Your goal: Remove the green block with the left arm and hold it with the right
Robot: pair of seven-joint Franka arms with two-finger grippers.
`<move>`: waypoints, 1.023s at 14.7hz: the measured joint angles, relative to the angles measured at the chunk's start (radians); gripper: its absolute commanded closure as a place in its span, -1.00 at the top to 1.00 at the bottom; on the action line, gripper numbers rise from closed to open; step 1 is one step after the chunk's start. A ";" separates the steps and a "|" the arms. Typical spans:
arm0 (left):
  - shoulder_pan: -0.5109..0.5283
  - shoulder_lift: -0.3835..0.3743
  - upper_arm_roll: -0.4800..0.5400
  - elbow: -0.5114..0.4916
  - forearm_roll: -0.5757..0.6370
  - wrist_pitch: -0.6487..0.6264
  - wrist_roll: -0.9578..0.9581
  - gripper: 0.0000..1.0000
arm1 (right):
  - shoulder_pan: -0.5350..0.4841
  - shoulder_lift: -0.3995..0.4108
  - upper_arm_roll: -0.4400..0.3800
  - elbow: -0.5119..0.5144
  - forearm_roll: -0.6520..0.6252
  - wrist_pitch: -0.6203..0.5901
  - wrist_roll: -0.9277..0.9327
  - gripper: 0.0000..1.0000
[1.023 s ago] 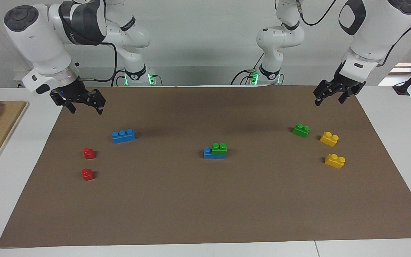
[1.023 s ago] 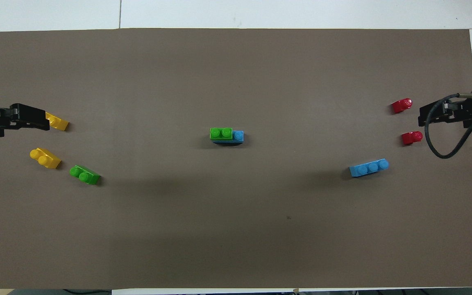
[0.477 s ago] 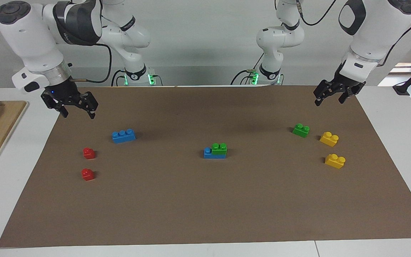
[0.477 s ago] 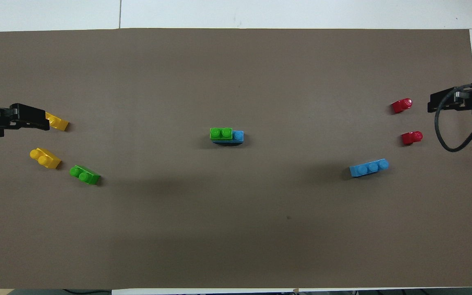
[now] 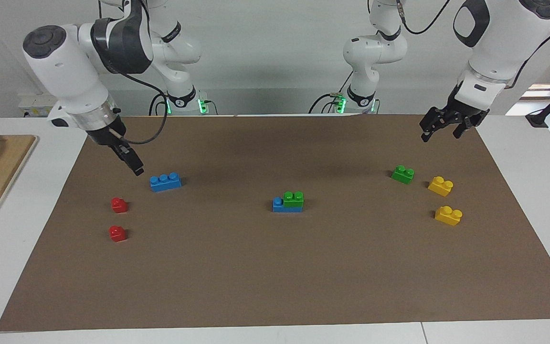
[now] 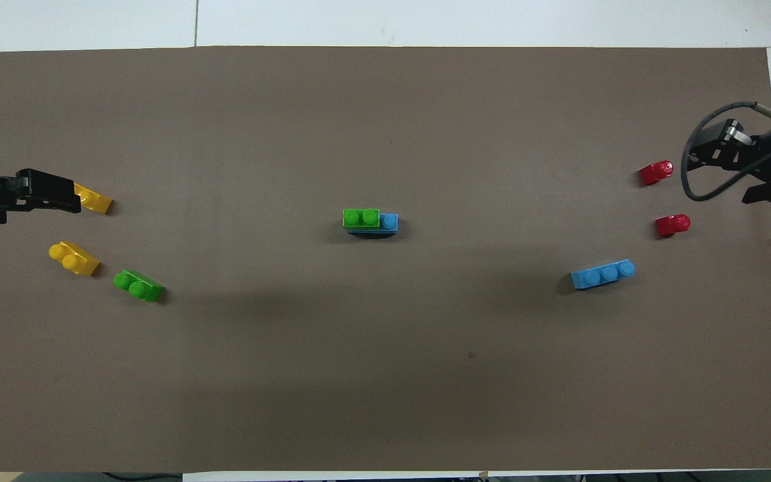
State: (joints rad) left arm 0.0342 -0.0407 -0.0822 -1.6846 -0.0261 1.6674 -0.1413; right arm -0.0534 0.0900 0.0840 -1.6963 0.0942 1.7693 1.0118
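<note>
Turning edge-on since a second ago, the right gripper [image 5: 134, 165] is now hanging over the mat [image 5: 275, 267] beside the two red bricks; nothing else has moved.

Taking the mid-mat blue brick [image 5: 280, 206] as landmark: the green block [image 5: 293, 198] is sitting pressed on top of it, untouched. Toward the left arm's end from it, the left gripper [image 5: 446, 125] is waiting in the air with fingers spread wide, empty, over mat farther from the robots than the second green brick [image 5: 402, 174], beside two yellow bricks [image 5: 440, 186]. Toward the right arm's end, the right gripper's finger gap probably cannot be told from this angle; two red bricks [image 5: 119, 205] are lying close by.
</note>
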 measured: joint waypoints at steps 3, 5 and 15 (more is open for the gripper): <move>-0.030 0.000 -0.012 -0.003 -0.001 0.000 -0.190 1.00 | 0.034 0.046 0.002 -0.003 0.126 0.002 0.257 0.86; -0.077 -0.002 -0.017 -0.014 -0.002 0.000 -0.348 1.00 | 0.059 0.076 0.002 -0.003 0.220 0.022 0.385 0.86; -0.370 -0.034 -0.025 -0.156 -0.004 0.201 -1.409 1.00 | 0.171 0.183 0.004 -0.036 0.428 0.183 0.517 0.87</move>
State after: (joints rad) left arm -0.3360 -0.0752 -0.1076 -1.8407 -0.0301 1.8687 -1.5507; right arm 0.1173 0.2735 0.0885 -1.7326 0.5227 1.9527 1.5284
